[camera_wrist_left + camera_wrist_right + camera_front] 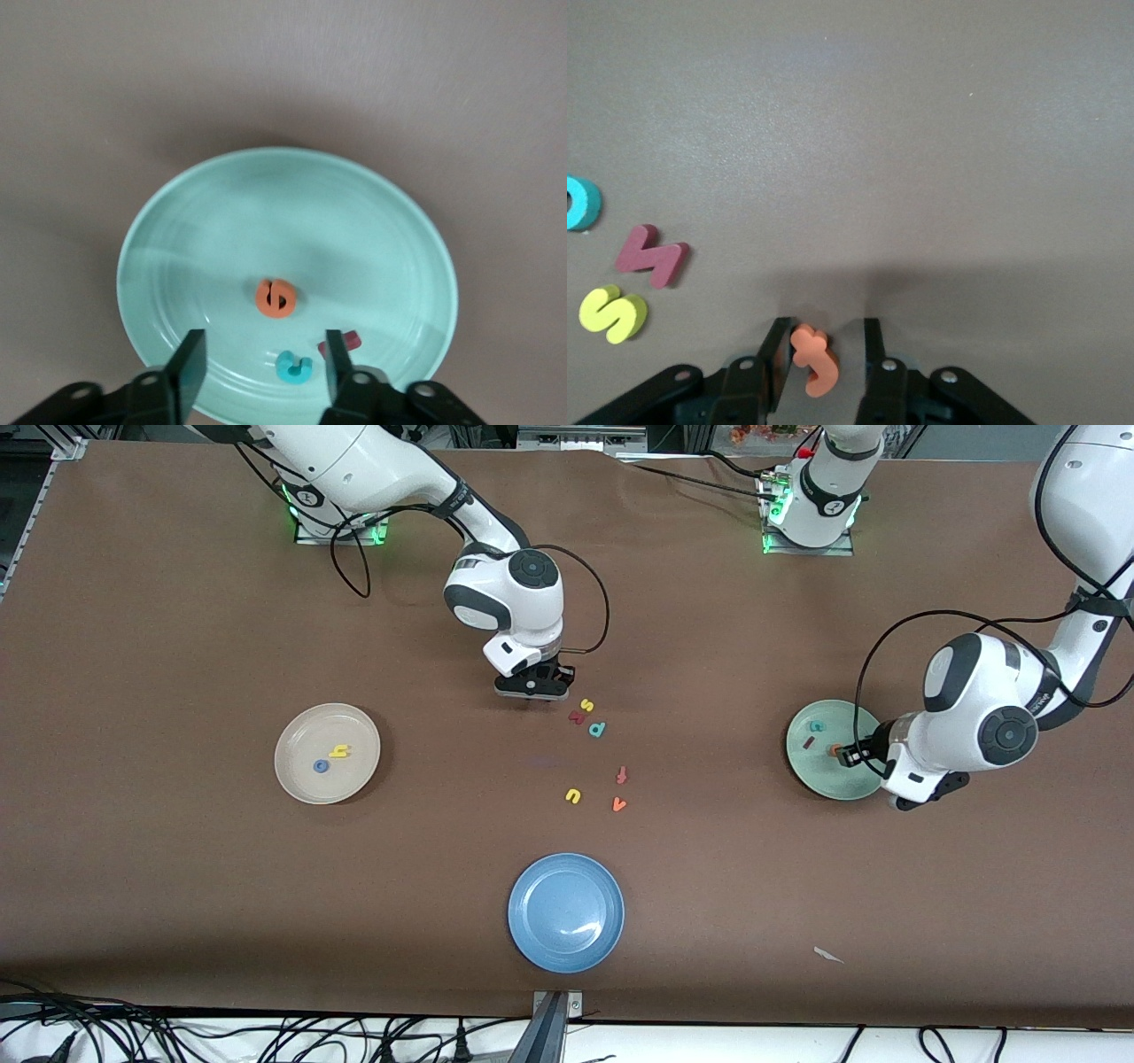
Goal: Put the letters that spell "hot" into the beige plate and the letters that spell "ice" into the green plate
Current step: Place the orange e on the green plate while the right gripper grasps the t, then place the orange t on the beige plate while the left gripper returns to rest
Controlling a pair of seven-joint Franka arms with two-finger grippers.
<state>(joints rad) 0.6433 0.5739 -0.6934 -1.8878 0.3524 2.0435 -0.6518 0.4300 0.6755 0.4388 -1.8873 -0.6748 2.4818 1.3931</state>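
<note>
The green plate [221,221] holds the orange e [275,297], the teal c [293,366] and the dark red i [347,341]. My left gripper [260,365] hangs open just over that plate [819,772], holding nothing. The beige plate [297,735], toward the right arm's end, holds the yellow h [339,751] and the blue o [321,766]. My right gripper [534,689] is down at the table. The orange t [814,359] lies between its jaws [825,354], touching one finger [778,359], with a gap to the other, so the gripper is still open.
Loose letters lie mid-table: a yellow s [586,705], a dark red letter [578,716], a teal p [597,730], a red-orange f [622,776], a yellow u [573,795], an orange v [619,805]. A blue plate [566,911] sits nearer the front camera.
</note>
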